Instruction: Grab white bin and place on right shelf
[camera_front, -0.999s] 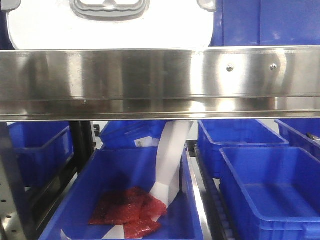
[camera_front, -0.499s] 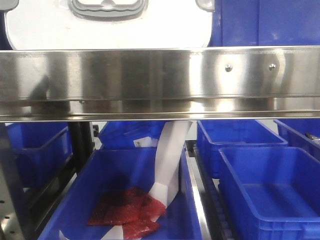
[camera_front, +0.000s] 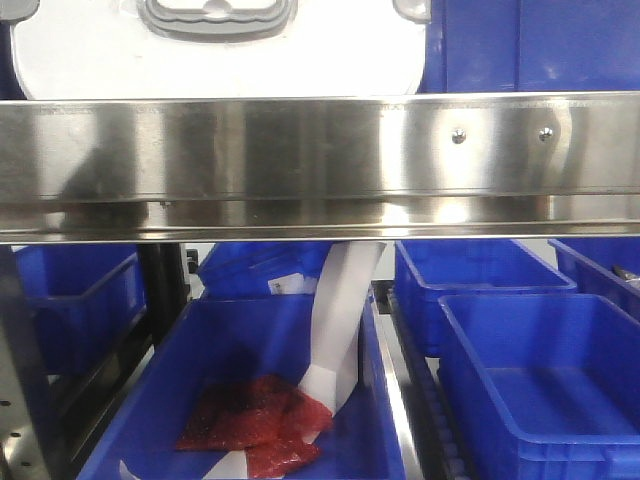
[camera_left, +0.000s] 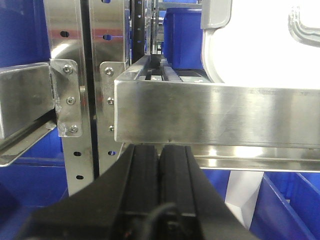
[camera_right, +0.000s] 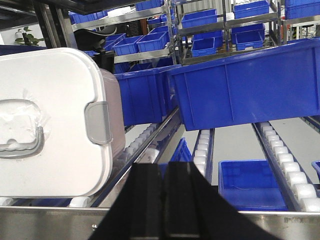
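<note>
Nothing of note has shifted since the earlier frame: one right shelf (camera_front: 300, 160), one white bin (camera_front: 220, 50) resting on its rollers behind the front rail, left of the big blue bin (camera_right: 250, 85). Risk, as I judge it: the bin sits tilted on sloped rollers and could creep. Left fingers (camera_left: 160, 170) and right fingers (camera_right: 167, 192) both clenched, holding nothing.

Pretty bright, even indoor light all round. The steel rail (camera_front: 320, 165) throws smeary glare and dark reflections, with a hot white patch near its lower middle. The white bin lid (camera_right: 50, 125) is nearly blown out. Both black grippers (camera_left: 160, 195) (camera_right: 167, 200) sit close and soft. The front view is slightly grainy.
</note>
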